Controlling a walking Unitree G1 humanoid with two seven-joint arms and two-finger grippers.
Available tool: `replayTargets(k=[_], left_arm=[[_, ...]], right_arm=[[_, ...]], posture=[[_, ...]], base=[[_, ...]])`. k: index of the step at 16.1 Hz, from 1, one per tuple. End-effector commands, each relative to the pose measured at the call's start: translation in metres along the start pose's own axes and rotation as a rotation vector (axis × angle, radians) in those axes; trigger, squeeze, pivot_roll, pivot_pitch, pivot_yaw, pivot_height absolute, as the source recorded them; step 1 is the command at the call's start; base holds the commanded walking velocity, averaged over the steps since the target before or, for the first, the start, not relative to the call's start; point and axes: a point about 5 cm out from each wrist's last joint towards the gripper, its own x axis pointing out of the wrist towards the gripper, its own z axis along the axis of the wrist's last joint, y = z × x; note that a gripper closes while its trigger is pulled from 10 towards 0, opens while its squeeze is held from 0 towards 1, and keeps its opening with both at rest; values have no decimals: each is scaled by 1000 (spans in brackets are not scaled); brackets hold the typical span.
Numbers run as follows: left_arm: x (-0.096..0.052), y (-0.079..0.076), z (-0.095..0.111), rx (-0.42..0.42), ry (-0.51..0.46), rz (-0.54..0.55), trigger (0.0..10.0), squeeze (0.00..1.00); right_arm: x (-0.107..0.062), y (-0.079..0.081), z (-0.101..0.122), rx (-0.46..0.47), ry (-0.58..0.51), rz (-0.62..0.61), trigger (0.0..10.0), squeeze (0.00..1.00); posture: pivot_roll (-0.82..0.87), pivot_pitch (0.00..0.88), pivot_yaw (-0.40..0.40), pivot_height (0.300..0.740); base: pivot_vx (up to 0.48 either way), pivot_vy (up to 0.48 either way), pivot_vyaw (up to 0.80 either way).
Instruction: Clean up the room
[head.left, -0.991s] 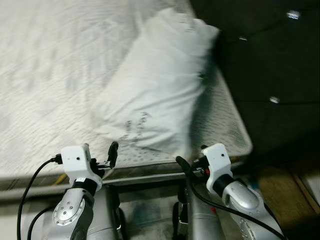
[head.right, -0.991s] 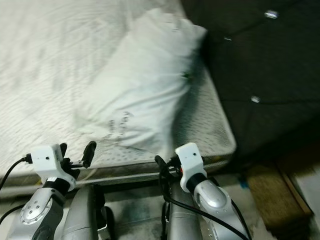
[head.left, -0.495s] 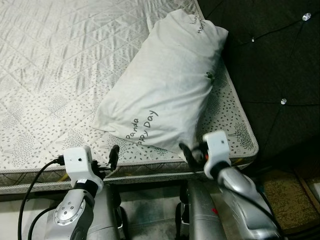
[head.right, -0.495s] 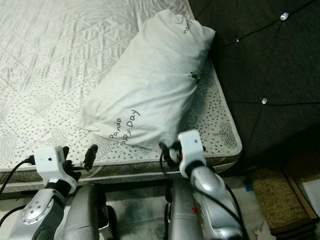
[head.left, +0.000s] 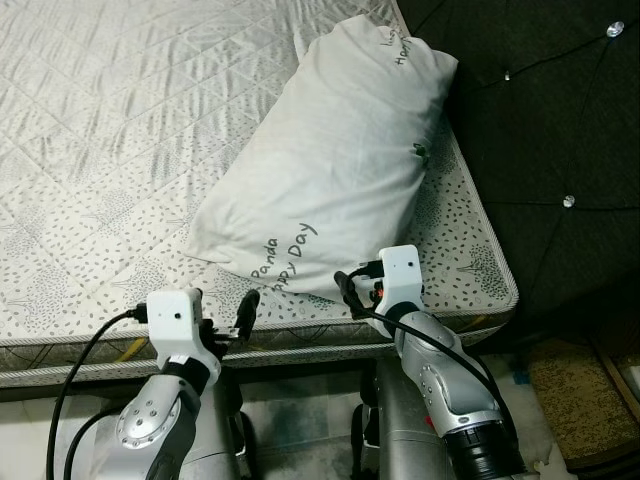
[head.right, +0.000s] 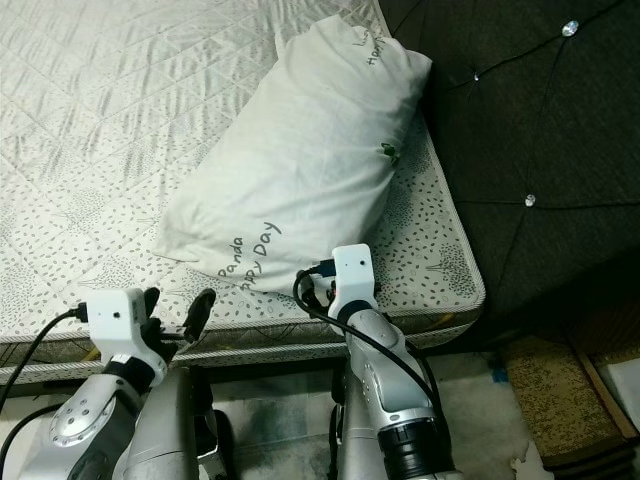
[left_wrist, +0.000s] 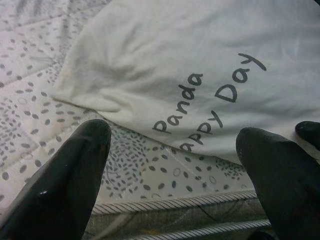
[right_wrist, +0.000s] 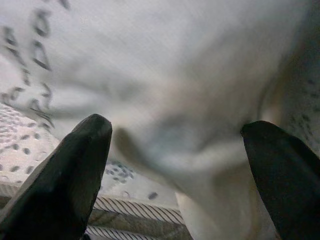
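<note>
Floor (head.left: 300, 420), lower centre of the head views: pale, mottled, partly covered by the robot's silver legs. Brown mat (head.left: 575, 385), lower right corner: speckled, lying on the floor beside the bed. Left gripper (head.left: 228, 322), lower left of the frame: fingers spread apart, empty, held just short of the mattress edge; in the left wrist view both fingers (left_wrist: 65, 175) frame the piped bed border and the printed end of the pillow beyond. Right gripper (head.left: 352, 290), lower centre: fingers wide apart, holding nothing, reaching over the mattress edge to the near corner of the pillow; in the right wrist view its fingers (right_wrist: 70, 165) flank a fold of white cloth, contact not clear. Mattress (head.left: 120, 150), filling the left and centre of the frame: pale grey, quilted in diamonds, patterned with small dark leaf marks, edged with striped piping. Pillow (head.left: 335, 165), centre to upper right: white, long, lying slantwise on the mattress near its right edge, printed "Panda Happy Day" at the near end, further lettering at the far end. Headboard (head.left: 540, 130), right side to upper right: dark, tufted, set with bright studs, against the mattress.
</note>
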Motion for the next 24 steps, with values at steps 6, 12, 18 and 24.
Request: replayTargets(k=[6, 12, 18, 24], left_arm=[[-6, -8, 0, -7, 21, -76, 10000, 0], [-4, -12, 2, -4, 18, -104, 10000, 0], [-10, -17, 6, -18, 4, -126, 10000, 0], [-20, -20, 10, -38, 9, -161, 10000, 0]], right_arm=[[8, 3, 3, 78, -22, -110, 10000, 0], [15, 43, 7, 159, -44, -20, 10000, 0], [26, 73, 8, 223, -122, 68, 10000, 0], [38, 62, 9, 194, -157, 40, 10000, 0]], posture=[[-126, 276, -34, 603], [-122, 271, -31, 603], [-73, 278, -27, 603], [-33, 292, -21, 603]], base=[[0, 0, 0], [0, 0, 0], [0, 0, 0], [0, 0, 0]])
